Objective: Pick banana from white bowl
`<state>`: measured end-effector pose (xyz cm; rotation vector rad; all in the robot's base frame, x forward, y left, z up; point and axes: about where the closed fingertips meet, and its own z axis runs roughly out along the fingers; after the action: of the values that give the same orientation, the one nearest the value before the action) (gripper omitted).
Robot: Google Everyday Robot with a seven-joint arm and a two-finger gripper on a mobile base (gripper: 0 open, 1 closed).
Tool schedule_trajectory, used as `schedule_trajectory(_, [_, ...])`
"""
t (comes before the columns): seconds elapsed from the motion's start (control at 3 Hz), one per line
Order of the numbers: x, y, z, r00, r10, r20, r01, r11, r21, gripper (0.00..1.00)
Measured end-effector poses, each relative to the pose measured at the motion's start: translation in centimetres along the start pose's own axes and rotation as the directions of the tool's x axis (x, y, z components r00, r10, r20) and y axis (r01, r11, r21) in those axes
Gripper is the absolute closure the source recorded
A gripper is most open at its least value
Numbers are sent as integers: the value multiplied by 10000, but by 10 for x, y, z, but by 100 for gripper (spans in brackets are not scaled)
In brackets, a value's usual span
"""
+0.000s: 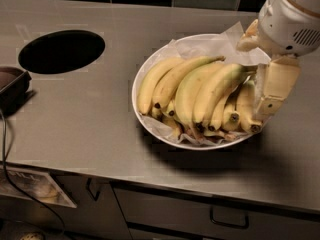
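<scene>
The white bowl [150, 69], lined with crinkled white paper, stands on the steel counter right of centre and holds several bananas. The banana [218, 87], long, thick and pale yellow with a greenish stem, lies on top of the bunch toward the right, its stem pointing at the arm. My gripper [266, 106] hangs down from the white wrist at the upper right. It is at the bowl's right rim, right beside the rightmost bananas and close to the banana's stem end. It holds nothing that I can see.
A black oval hole [61, 50] is cut into the counter at the left. A dark container [12, 86] and a black cable [6, 149] sit at the left edge. Dark tiles run along the back. Drawers with handles [228, 220] lie below the counter's front edge.
</scene>
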<state>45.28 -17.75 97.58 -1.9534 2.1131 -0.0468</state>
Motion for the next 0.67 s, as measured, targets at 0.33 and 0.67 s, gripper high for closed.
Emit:
schedule_trajectory(0.33, [0,0,0,10000,0,0,0,10000,0,9])
schedule_trajectory(0.67, [0,0,0,10000,-1,0,1,10000,0,9])
